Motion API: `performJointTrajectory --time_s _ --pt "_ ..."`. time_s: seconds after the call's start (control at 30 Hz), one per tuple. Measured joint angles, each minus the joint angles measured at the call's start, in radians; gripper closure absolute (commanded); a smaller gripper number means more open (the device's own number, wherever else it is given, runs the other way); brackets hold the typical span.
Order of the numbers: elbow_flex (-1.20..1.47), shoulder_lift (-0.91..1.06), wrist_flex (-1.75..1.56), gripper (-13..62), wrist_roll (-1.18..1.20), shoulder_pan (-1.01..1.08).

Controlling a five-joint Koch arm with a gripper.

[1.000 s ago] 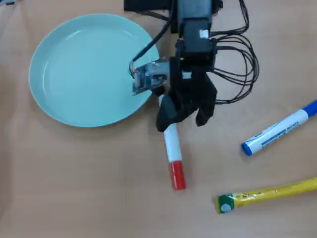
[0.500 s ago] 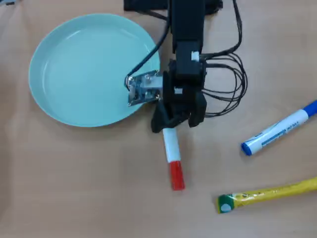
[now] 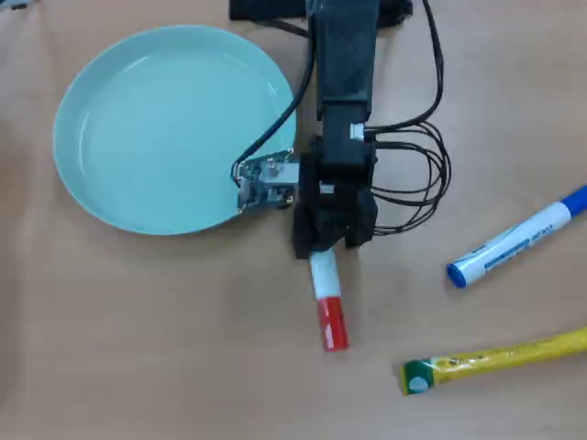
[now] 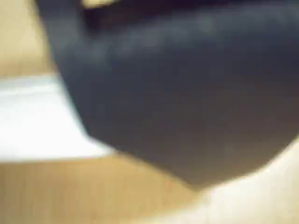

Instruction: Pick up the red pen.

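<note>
Red pen (image 3: 326, 302), thick white cylindrical marker with red cap, lies on the tan tabletop (image 3: 165, 348) just right of the pale green round plate (image 3: 165, 128); cap end points to the near edge. Black gripper (image 3: 330, 240) covers its white end. Can't tell whether the jaws are clenched. Step: grasp. Next: confirm the clamp, then lift straight up.

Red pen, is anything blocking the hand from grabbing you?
Nothing visible does. The black hand sits right over the white end of the thick white red-capped pen; the blue-capped marker lies well off to the right.
</note>
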Motion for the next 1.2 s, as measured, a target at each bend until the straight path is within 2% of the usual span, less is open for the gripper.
performJointTrajectory --time_s 0.27,0.33,0.43,0.93,1.1,1.2 --pt "0.0 -0.003 -0.008 40.6 0.0 0.005" --pt "0.0 -0.011 -0.008 45.7 0.0 0.008" --pt "-0.002 -0.017 -0.008 58.1 0.0 0.009" --pt "-0.006 -0.018 0.06 56.9 0.003 -0.006" --pt "-0.095 -0.026 0.199 56.9 0.002 -0.029" --pt "-0.241 -0.032 0.314 56.9 -0.002 -0.049"
